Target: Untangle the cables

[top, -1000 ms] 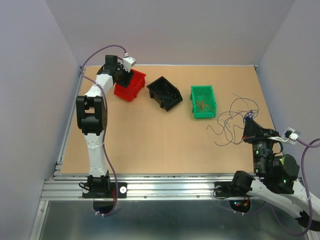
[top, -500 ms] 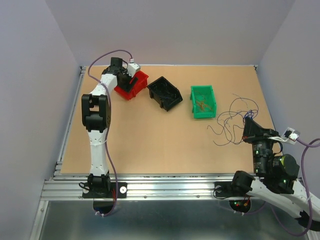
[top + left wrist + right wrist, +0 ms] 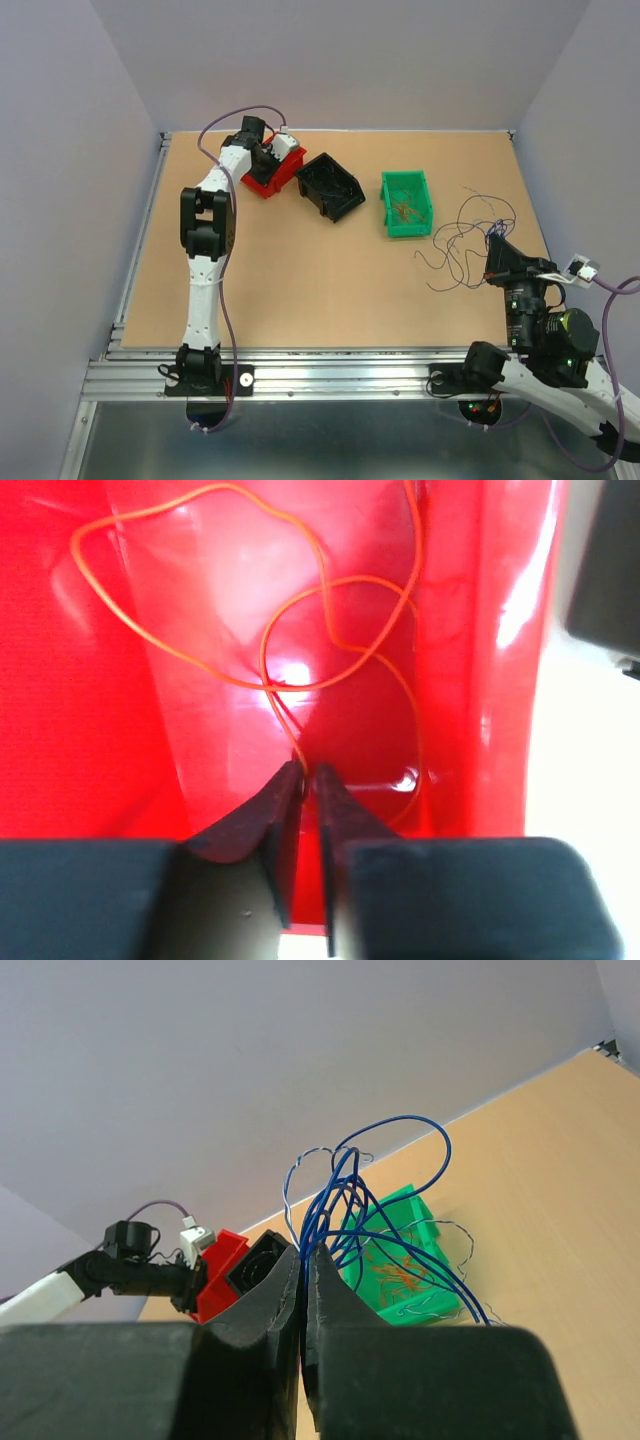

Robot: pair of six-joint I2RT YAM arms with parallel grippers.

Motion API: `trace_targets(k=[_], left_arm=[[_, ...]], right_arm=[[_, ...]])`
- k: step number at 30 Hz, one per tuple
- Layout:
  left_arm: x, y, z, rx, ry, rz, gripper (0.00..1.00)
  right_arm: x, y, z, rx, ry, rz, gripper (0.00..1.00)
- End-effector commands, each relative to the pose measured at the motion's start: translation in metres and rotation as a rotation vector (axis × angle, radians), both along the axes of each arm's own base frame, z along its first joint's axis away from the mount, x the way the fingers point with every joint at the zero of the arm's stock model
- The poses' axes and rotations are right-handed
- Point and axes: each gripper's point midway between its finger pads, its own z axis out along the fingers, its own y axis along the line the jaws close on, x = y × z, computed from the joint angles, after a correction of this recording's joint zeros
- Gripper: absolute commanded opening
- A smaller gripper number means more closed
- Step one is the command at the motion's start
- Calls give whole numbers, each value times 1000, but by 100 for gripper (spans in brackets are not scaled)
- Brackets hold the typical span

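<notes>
The left tool (image 3: pixel 305 772), two dark fingers seen from its wrist camera, is pinched together on a thin orange wire (image 3: pixel 263 655). From the fingertips the wire curls upward in wide loops across the glossy inner floor of a red plastic bin (image 3: pixel 480 680), and the tool reaches down inside that bin. From overhead, the left arm stretches to the far left part of the tan wooden tabletop (image 3: pixel 300 280), its tool over the red bin. Just right of the red bin sits a black plastic bin (image 3: pixel 330 188), turned at an angle; whether the two bins touch cannot be told. Further right, set apart, stands a green plastic bin (image 3: pixel 407 231) holding a small tangle of orange-tan wires (image 3: pixel 403 208). The right tool (image 3: pixel 303 1255) is closed tightly on a bundle of thin blue wires (image 3: pixel 325 1210), which rise from between the fingertips and arc outward in open loops. From overhead, the right tool sits near the right edge of the tabletop, nearer to the arm bases than the green bin. The held blue wires spread in curly strands (image 3: pixel 462 245) through the air above the tabletop from the right tool toward the green bin, seen from overhead just right of the bin and not inside it.
</notes>
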Motion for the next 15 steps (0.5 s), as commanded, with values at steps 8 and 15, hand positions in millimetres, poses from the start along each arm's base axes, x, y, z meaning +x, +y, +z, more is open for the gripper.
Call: trace_targets(k=[8,15], left_arm=[[-1,3,75,-50,-137,30,0],[2,-4,177,-218,-356,87,0]], right_arm=[[-4,-5,23,51,-47,10,1],[-4,-4,23,45,-46,10,1]])
